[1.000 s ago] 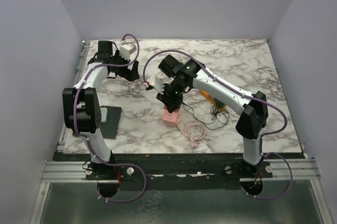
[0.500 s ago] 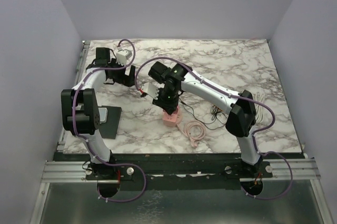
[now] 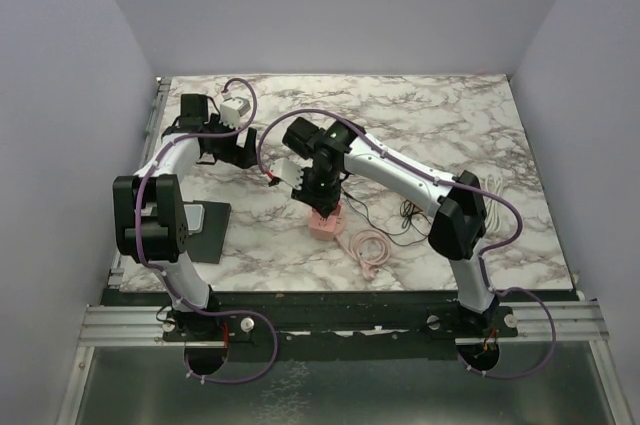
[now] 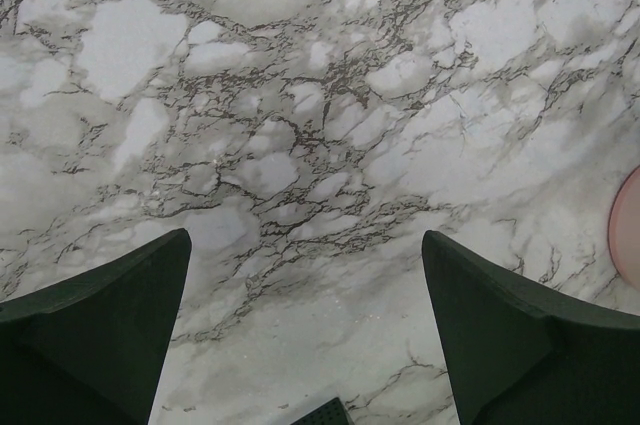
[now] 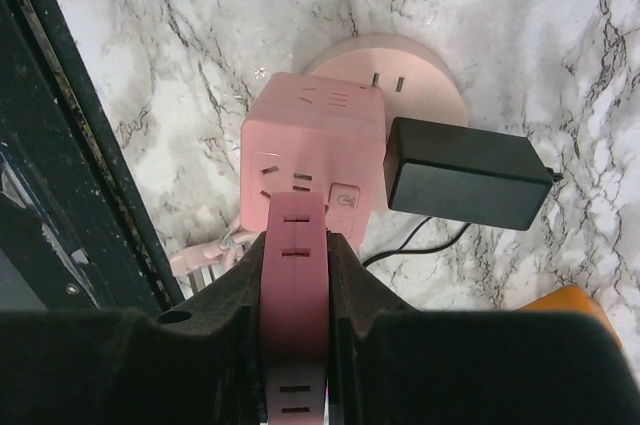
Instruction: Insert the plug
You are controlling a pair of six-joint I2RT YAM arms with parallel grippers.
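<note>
Over on your left, the left gripper [image 4: 305,245] hangs above bare marble table [image 3: 450,125] at the far left, its dark fingers [image 4: 120,305] spread wide with nothing between them. A flat black plate [image 3: 205,228] lies near the left arm's base, at the near left edge. Move toward the middle and you meet the right gripper [image 5: 293,270], which reaches in over the centre of the table and is pinching the pink plug [image 5: 291,230] from both sides. The plug points down at the pink cube power strip [image 5: 315,150] directly below it. In the right wrist view the plug's tip overlaps the cube's near upper edge, but you cannot tell whether they touch. The cube sits on a round pink base [image 5: 420,70]. A black adapter [image 5: 465,173] is pressed against the cube's right face, and a thin black cord [image 3: 400,220] trails off to the right from it. A pink coiled cable [image 3: 368,245] lies just beside the cube on its near right. Part of an orange object [image 5: 570,310] shows to the right of the adapter.
</note>
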